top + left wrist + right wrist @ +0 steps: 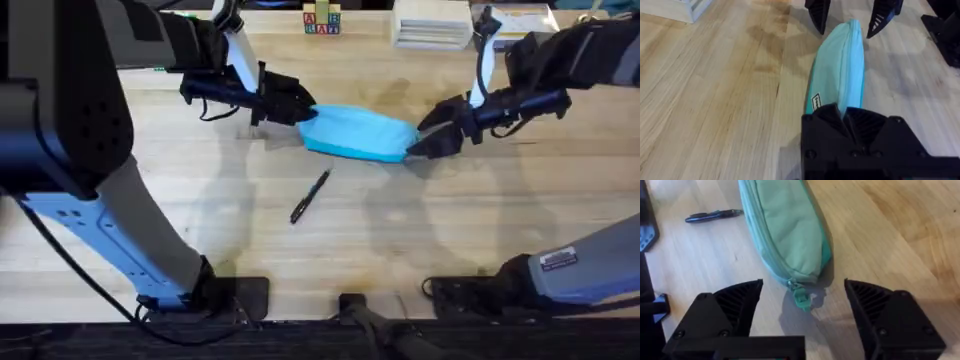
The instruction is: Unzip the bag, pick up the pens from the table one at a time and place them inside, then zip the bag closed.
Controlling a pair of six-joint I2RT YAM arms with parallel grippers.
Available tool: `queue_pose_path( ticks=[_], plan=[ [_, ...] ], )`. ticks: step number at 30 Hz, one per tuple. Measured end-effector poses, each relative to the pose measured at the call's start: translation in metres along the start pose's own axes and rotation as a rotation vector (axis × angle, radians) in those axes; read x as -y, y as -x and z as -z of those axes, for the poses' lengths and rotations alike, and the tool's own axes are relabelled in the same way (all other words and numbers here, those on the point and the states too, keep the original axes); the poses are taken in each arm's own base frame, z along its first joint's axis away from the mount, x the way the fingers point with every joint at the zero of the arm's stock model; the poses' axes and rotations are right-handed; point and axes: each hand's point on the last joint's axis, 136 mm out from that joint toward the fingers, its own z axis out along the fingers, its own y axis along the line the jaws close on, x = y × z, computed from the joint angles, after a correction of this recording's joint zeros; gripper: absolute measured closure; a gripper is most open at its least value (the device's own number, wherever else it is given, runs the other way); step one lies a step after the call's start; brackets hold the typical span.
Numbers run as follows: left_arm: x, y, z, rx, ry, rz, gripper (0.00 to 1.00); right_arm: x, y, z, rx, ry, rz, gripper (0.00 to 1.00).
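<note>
A soft light-blue fabric pencil pouch (358, 132), oblong and still zipped, lies on the pale wooden plank table (200, 200). The left gripper (842, 116) is clamped on one end of it. The right gripper (802, 310) hangs with jaws spread wide at the other end, where the small zipper tab (801, 299) lies. The pouch looks light and floppy, so the tab seems the best hold. A slim black pen (310, 196) rests just beside it, toward the arms' bases.
</note>
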Motion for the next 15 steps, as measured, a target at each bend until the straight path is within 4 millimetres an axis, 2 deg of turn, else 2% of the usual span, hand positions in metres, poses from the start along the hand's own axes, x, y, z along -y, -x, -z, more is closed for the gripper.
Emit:
queue_pose_path(
  ticks=[9, 15],
  plan=[
    [0.0000, 0.0000, 0.0000, 0.000, 0.000, 0.000, 0.958, -0.0027, -0.0026, 0.0000, -0.011, 0.009, -0.015, 0.044],
    [0.0000, 0.0000, 0.0000, 0.000, 0.000, 0.000, 0.958, -0.0037, -0.0034, 0.0000, -0.014, 0.012, -0.019, 0.107]
  ],
)
